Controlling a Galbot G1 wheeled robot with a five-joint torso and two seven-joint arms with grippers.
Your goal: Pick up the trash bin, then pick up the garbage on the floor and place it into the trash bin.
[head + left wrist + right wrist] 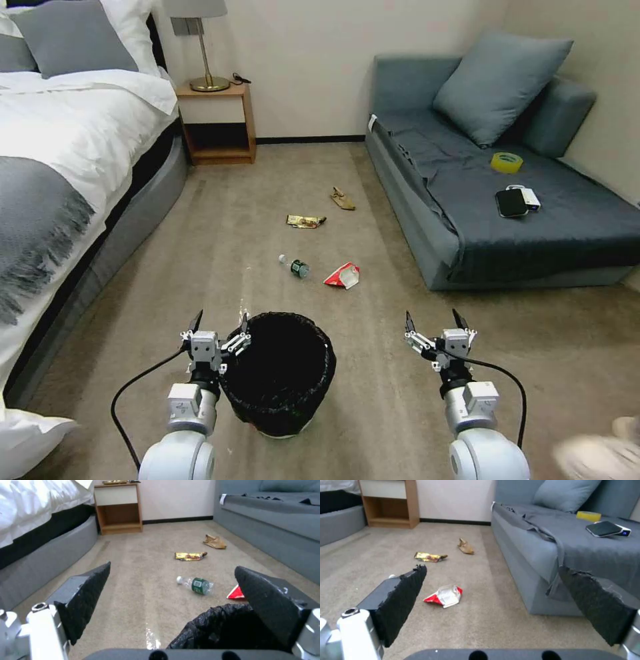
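The left gripper (pixel 219 323) is hanging low at the near left with its fingers spread wide apart, one finger sitting just over the left rim of the trash bin (pixel 283 373) and the other out over bare carpet (pixel 373 427); it is holding nothing. The bin is standing upright on the floor just right of that gripper, its black bag liner bunching over the rim and a pale base peeking out below. The right gripper (pixel 433 321) is hovering on the near right, well apart from the bin, its fingers also spread and gripping nothing.

Beyond the bin the garbage is lying scattered on the carpet. Nearest are the clear bottle (pixel 294 265) with its green label, on its side, and just right of it the red-and-white carton (pixel 343 275). Farther off the gold wrapper (pixel 305 221) is lying flat, and farthest is the tan scrap (pixel 343 199).

A grey sofa (pixel 467 220) is running along the right, with a yellow tape roll (pixel 506 162) and a black phone (pixel 511 202) on its seat. A bed (pixel 60 147) is flanking the left, and a wooden nightstand (pixel 217 123) is standing at the far wall.
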